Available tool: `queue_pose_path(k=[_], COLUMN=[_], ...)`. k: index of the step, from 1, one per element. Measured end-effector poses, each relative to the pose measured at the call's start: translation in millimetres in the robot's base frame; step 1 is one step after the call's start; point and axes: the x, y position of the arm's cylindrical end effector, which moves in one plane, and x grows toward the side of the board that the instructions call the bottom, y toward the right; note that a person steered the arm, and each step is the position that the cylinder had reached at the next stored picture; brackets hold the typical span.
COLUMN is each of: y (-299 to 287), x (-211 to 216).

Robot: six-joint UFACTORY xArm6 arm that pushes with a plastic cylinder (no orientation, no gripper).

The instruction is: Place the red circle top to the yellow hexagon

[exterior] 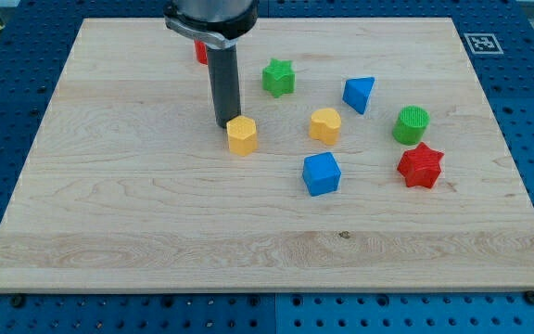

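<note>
The arm carries no pincer, so it has no opening state and holds nothing; it ends in a straight dark rod. My tip (pixel 224 124) stands on the wooden worktop (pixel 156 223), at the upper-left edge of the yellow hexagon (pixel 242 134), touching it or just beside it; contact cannot be confirmed.

The red circle (pixel 200 51) lies toward the view's top, above and to the left of the yellow hexagon. The arm's housing covers most of it, so only a small red portion shows and its shape cannot be made out from this view.

Positions of the other blocks:
- The green star (pixel 279 77) lies to the upper right of the yellow hexagon.
- The yellow heart (pixel 324 124) lies to the right of the yellow hexagon, apart from it.
- The blue triangle (pixel 359 94) lies to the upper right of the yellow heart.
- The blue cube (pixel 322 173) lies below the yellow heart.
- The green cylinder (pixel 412 124) lies near the view's right.
- The red star (pixel 421 165) lies just below the green cylinder.
</note>
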Motion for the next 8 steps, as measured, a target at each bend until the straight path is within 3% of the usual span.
queue_pose_path(k=[2,5,7,8], y=[9.7,-13.8,-30.6,-79.3], x=[4.4,-103.0,-107.0,-102.7])
